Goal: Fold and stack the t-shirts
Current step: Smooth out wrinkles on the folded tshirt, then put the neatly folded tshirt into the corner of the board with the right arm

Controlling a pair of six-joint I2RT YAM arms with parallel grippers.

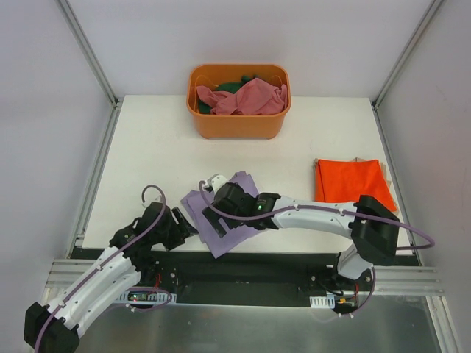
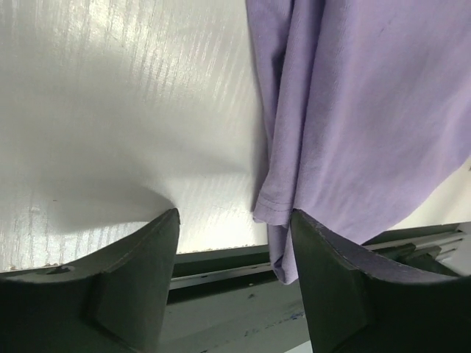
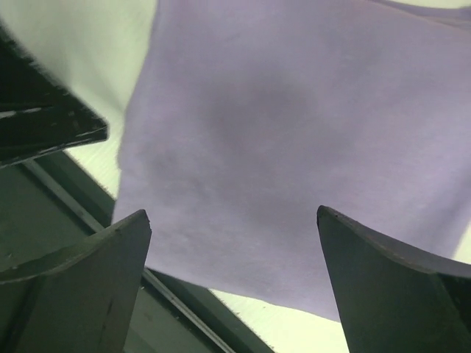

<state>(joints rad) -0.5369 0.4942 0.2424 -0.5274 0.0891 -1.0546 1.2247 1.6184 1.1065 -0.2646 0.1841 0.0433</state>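
Lavender-purple cloth t-shirt (image 1: 221,239), partly folded, lies lower centre in the overhead frame, with one corner overhanging the near edge of the flat white table (image 1: 147,147). Left gripper (image 2: 235,279) and right gripper (image 3: 235,279) both have fingers apart, holding nothing. Hazard: a pull toward the bottom of the frame could drag the cloth off the edge and undo the fold. Long axis apparently diagonal, upper right to lower left; the overhanging corner points down-frame.
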